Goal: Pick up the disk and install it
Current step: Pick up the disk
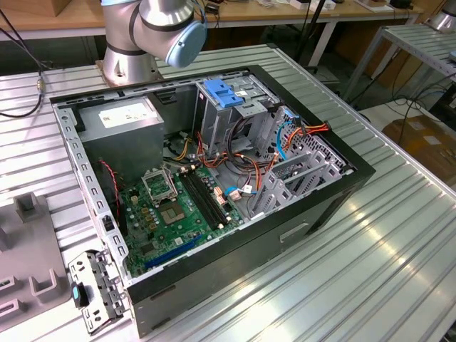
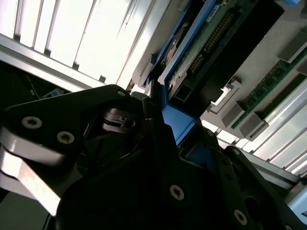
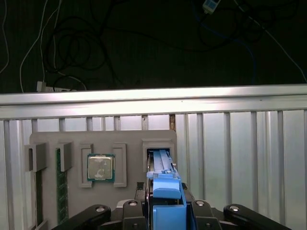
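The disk (image 3: 161,162) stood on edge at the slot of the grey tray (image 3: 129,139). Its blue bracket (image 3: 166,191) faced the camera in the first wrist view, and whether it touched the slot could not be told. The gripper (image 3: 166,213) pinched it, fingers narrow on either side of the bracket. On the same tray lay a processor chip (image 3: 100,167) and a memory stick (image 3: 61,184). The tray rested on the slatted metal table (image 3: 240,143). In the exterior view, the open computer case (image 1: 313,206) lay on that table too.
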Tool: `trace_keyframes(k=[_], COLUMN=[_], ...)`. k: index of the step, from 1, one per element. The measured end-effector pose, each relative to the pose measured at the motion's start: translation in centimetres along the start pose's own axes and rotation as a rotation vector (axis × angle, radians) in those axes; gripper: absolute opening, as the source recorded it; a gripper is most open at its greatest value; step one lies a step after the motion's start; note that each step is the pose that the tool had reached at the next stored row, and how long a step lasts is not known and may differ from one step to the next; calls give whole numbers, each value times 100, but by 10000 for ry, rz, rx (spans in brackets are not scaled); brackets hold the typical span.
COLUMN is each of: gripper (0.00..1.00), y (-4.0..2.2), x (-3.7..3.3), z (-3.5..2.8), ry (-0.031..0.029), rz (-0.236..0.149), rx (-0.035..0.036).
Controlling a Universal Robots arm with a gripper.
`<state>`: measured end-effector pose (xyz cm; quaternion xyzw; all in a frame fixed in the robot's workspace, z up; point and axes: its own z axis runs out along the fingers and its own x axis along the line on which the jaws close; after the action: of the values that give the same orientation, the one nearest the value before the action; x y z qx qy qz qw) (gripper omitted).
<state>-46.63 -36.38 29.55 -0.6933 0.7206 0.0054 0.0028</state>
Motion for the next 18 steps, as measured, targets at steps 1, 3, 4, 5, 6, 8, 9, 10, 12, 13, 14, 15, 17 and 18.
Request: trace_keyframes(k=[1,3,4,5,6,8,9,10,12,13,14,15,17,18], gripper=[37,37,37,37,37,37,37,37,37,37,37,37,37,37], y=[0,0,0,0,0,0,0,1,1,1,1,1,1,2], x=[0,0,-1,-1,-1,-2,-2,-3,-4,-4,-4,-4,-5,-5], z=[-18,-59,-79,-114,-137,-186,-219,-263,-316,-334,-354,-371,-418,-438], ry=[0,3,6,11,16,28,37,48,71,81,94,103,131,146], rz=[0,-1,-1,-1,0,0,-1,0,0,0,-1,-1,0,0], rx=[1,5,7,11,12,17,19,23,26,29,31,35,39,41])
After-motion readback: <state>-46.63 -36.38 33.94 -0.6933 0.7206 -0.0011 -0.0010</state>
